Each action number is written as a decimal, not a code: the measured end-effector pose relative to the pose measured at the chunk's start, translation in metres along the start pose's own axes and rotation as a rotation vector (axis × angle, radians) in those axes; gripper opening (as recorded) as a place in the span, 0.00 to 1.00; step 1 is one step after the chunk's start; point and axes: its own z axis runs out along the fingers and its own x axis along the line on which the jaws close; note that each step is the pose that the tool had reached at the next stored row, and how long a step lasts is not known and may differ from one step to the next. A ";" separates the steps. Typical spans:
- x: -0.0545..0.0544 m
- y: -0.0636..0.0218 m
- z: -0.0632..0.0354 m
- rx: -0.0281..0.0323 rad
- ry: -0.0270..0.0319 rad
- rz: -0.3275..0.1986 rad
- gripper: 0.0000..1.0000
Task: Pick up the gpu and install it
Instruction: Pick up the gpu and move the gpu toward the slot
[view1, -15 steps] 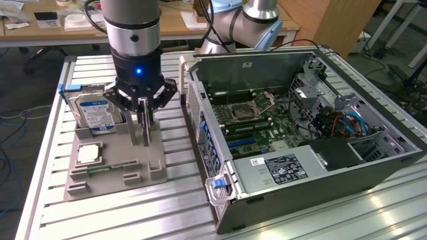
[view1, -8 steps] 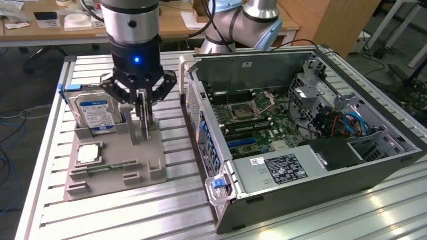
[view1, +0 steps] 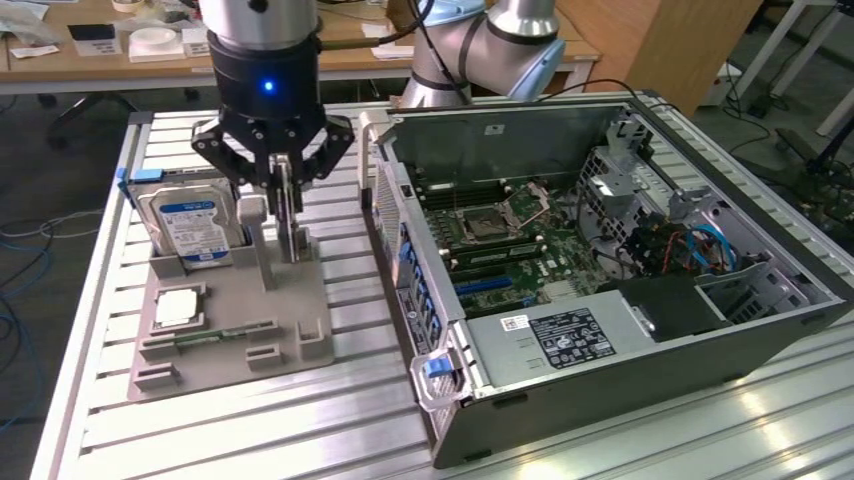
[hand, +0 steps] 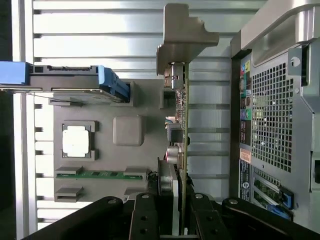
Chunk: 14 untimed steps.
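1. gpu (hand: 183, 125) is the card caught in the gripper (view1: 284, 200). From where I stand its two fingers are drawn in close, pinching the card's upper edge, with nothing else in them.
2. The card stands upright on its long edge, with its silvery end bracket (hand: 182, 40) at the end away from the fingers. I cannot tell whether its lower edge sits in a slot or hangs clear of it.
3. Under it lies the grey holder (view1: 234, 300). The card runs along the holder's edge that faces the computer case (view1: 747, 300), just beside the case's perforated back panel but apart from it.
4. Elsewhere on the holder, a blue-labelled hard drive (view1: 194, 225) stands upright toward the far corner. A square processor chip (view1: 178, 308) lies flat in the middle, and a green memory stick (view1: 200, 341) lies nearer the front edge.
5. Holder and case share the slatted metal table (view1: 267, 430). The holder is toward the table's edge on the exterior view's left. The case is toward the right, its side open and its motherboard (view1: 507, 230) bare.
6. As I judge it, the card is light and stiff, so a modest pinch should carry it. It looks fragile, though, with exposed components and a contact edge that would not forgive scraping or twisting. The bare board edge looks the safest place to hold, and the bracket is the sturdy part.
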 end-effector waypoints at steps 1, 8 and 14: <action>0.000 0.0001 -0.0028 0.0000 0.0000 0.000 0.28; 0.001 0.0011 -0.0229 0.0001 0.0001 0.000 0.28; 0.001 0.0020 -0.0420 0.0001 0.0001 0.000 0.28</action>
